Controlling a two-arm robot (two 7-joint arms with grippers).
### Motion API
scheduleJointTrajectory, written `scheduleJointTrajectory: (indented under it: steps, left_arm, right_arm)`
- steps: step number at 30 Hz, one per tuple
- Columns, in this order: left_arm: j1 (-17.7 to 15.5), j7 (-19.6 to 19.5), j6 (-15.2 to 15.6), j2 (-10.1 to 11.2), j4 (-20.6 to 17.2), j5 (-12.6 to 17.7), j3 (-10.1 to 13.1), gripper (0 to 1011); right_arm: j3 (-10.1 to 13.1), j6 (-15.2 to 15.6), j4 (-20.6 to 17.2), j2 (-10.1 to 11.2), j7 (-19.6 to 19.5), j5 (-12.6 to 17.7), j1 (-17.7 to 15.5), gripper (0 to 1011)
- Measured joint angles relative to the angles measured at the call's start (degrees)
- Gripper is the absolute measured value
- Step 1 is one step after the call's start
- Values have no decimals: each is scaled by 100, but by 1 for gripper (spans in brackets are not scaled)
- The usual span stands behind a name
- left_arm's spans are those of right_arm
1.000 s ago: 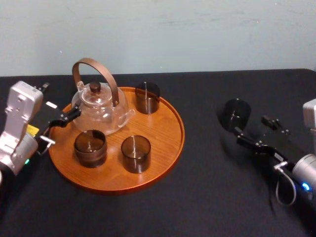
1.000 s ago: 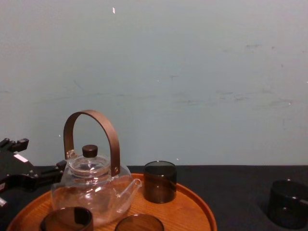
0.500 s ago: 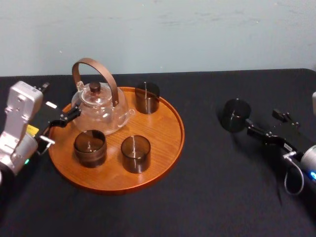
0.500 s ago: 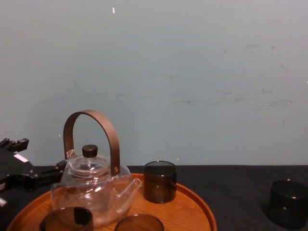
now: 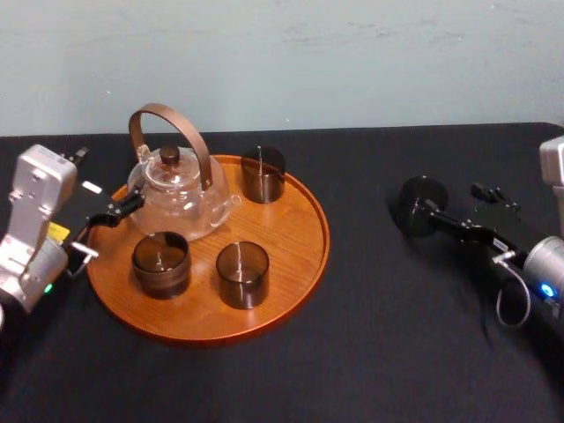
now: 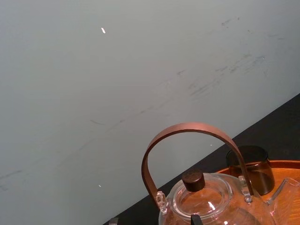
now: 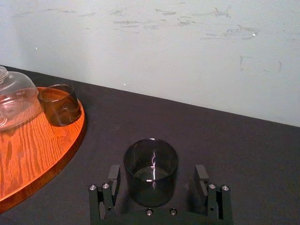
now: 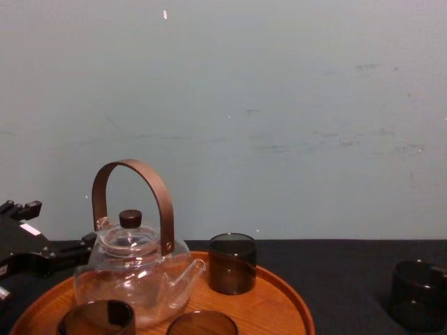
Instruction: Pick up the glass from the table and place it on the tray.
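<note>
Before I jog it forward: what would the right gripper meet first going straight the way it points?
The dark smoky cylindrical glass on the matte black table: it stands just ahead of the right gripper's open fingers, so going on would likely bump it against the palm, though depth is unclear.

The light was soft and even; the pale blue-green wall [image 8: 279,105] was lit uniformly from edge to edge; the flat matte black table [image 5: 379,335] gave back no reflection and swallowed most shadows; small white glints sat on the clear glass teapot [image 5: 181,198]; a thin bright streak ran down the dark smoked glass [image 7: 151,171]; the round orange-brown wooden tray [image 7: 28,150] glowed vividly.
</note>
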Motion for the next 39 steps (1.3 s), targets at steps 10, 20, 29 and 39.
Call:
scheduleJointTrajectory:
  steps: [10,20,29,39]
  left_arm:
    - [0,0,0,0,0,0,0,1001]
    - [0,0,0,0,0,0,0,1001]
    - [0,0,0,0,0,0,0,1001]
    - [0,0,0,0,0,0,0,1001]
  right_arm:
    - [-170,69,336,-58,6,-80,362,1002]
    - [-319,86,630,-126,41,-188,646,1002]
    - [-420,100,832,-184,94,-245,810,1002]
    - [-501,113,985,-230,120,-303,919,1002]
